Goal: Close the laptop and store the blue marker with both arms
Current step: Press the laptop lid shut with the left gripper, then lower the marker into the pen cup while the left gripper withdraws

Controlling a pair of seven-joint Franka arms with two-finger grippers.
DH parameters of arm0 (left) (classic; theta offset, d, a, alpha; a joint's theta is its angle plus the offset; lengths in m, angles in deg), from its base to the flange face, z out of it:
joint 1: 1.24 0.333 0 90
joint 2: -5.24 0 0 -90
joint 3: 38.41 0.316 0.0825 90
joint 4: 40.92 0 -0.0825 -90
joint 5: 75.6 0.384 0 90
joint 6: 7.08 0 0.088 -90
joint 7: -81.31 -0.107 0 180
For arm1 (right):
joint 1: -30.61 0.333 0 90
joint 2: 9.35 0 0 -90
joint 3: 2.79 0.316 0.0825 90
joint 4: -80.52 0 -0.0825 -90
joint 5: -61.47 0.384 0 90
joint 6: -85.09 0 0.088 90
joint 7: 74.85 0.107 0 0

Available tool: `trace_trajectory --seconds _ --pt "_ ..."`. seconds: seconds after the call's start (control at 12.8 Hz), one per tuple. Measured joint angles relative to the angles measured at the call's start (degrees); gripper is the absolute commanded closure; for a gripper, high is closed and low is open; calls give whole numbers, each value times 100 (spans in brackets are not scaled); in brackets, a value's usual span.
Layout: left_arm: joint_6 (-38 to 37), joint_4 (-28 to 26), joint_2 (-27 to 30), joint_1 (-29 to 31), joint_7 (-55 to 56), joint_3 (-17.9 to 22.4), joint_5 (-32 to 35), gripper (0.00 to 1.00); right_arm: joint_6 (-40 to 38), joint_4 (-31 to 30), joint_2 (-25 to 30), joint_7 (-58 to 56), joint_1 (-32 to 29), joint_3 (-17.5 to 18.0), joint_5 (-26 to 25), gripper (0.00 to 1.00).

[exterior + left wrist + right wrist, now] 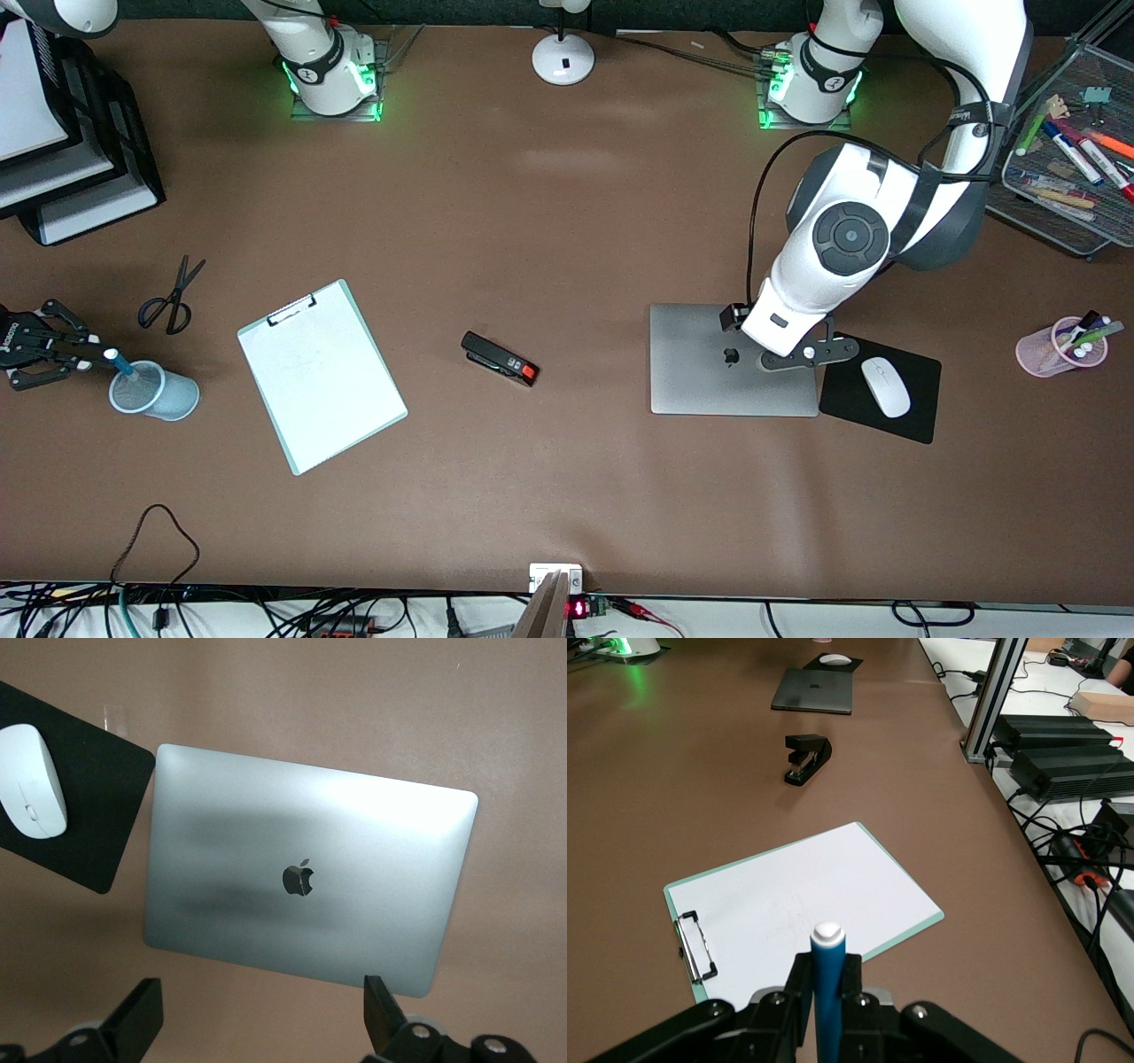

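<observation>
The silver-grey laptop (700, 372) lies closed on the table, logo up, beside the black mouse pad; it also shows in the left wrist view (266, 859) and far off in the right wrist view (813, 691). My left gripper (802, 354) hangs over the laptop's edge next to the mouse pad, open and empty (261, 1010). My right gripper (93, 354) is at the right arm's end of the table, shut on the blue marker (120, 361), whitish end up (829, 992). The marker's lower end is at the mouth of a light-blue mesh cup (159, 394).
A clipboard (321, 374) and a black stapler (500, 359) lie between cup and laptop, scissors near the cup. A white mouse (885, 386) sits on the mouse pad (917, 421). A pink pen cup (1054, 350), a mesh pen tray (1028, 199) and stacked paper trays (62, 177) stand at the table's ends.
</observation>
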Motion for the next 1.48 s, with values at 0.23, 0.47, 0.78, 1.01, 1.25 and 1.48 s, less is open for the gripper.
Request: trace_trajectory --seconds 0.23,0.47,0.78,1.01,1.25,1.48 --pt "-69 68 94 24 -1 28 22 0 1 55 -64 -60 -59 0 6 100" --pt "-412 106 434 75 -140 80 28 0 45 58 -143 -64 -61 -1 6 100" --pt "-746 115 915 345 -836 110 31 0 181 63 -317 -230 -86 -3 6 100" --pt "-877 115 1073 391 -945 110 31 0 203 66 -417 -244 -88 -3 6 99" --pt "-1102 278 1181 429 -949 119 31 0 209 67 -535 -245 -116 -4 6 99" --pt "-1618 826 1259 581 -1100 126 31 0 226 69 -652 -248 -196 -8 6 99"
